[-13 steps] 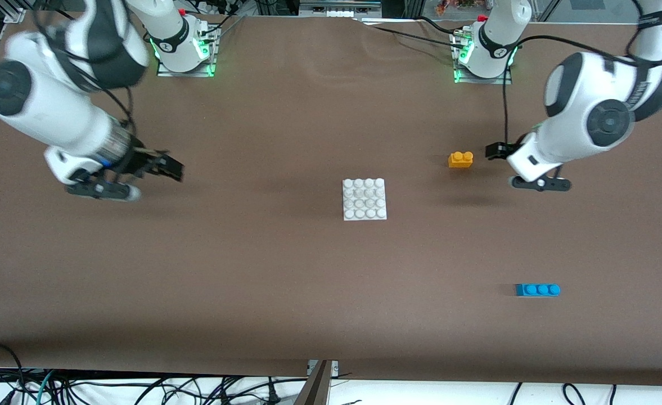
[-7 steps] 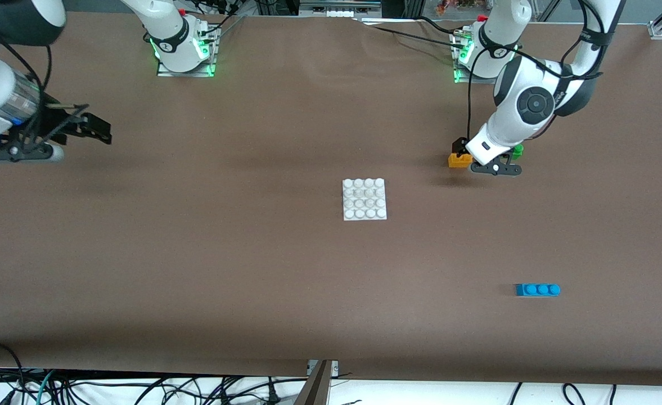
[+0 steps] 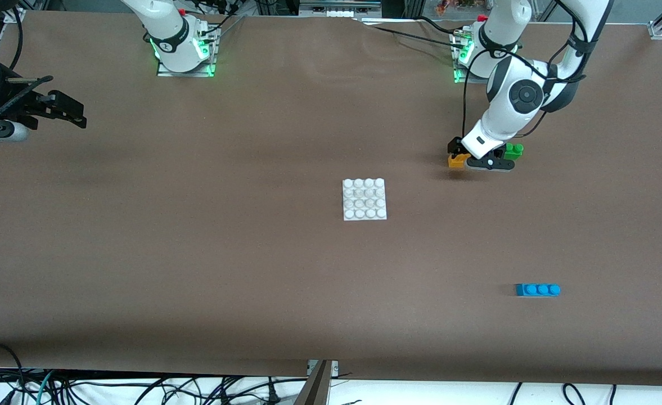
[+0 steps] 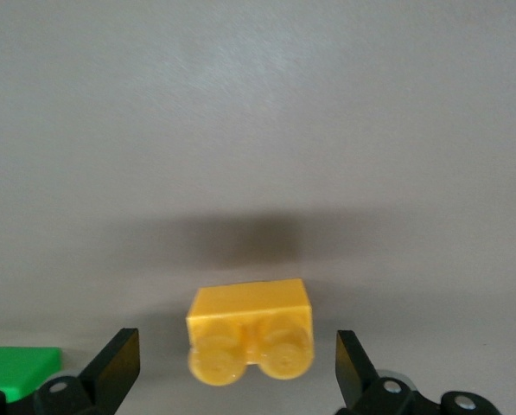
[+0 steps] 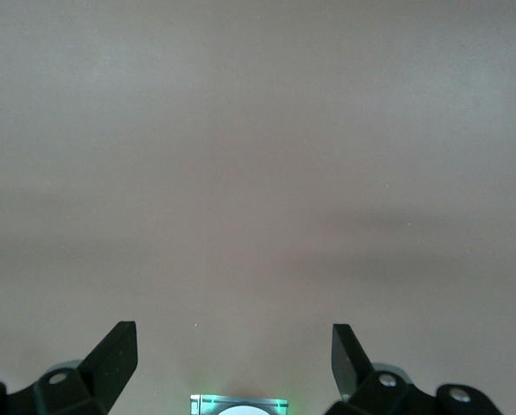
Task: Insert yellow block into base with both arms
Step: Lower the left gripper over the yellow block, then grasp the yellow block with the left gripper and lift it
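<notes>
The yellow block [image 3: 455, 161] lies on the brown table, toward the left arm's end and farther from the front camera than the white studded base [image 3: 364, 199]. My left gripper [image 3: 465, 154] hangs low right over the block and covers part of it. In the left wrist view the block [image 4: 251, 324] shows its two studs between the open fingers [image 4: 115, 363], with a gap on each side. My right gripper [image 3: 65, 111] is open and empty, up over the right arm's end of the table. The right wrist view shows that gripper [image 5: 233, 346] above bare tabletop.
A green brick [image 3: 514, 150] sits right beside the left gripper, its corner showing in the left wrist view [image 4: 15, 367]. A longer blue brick [image 3: 537, 289] lies nearer the front camera. The right arm's green-lit base [image 5: 238, 403] shows in the right wrist view.
The left arm has swung in and dropped over the yellow block, uncovering the green brick. The right arm has pulled back toward its end of the table. Both grippers stayed open.
</notes>
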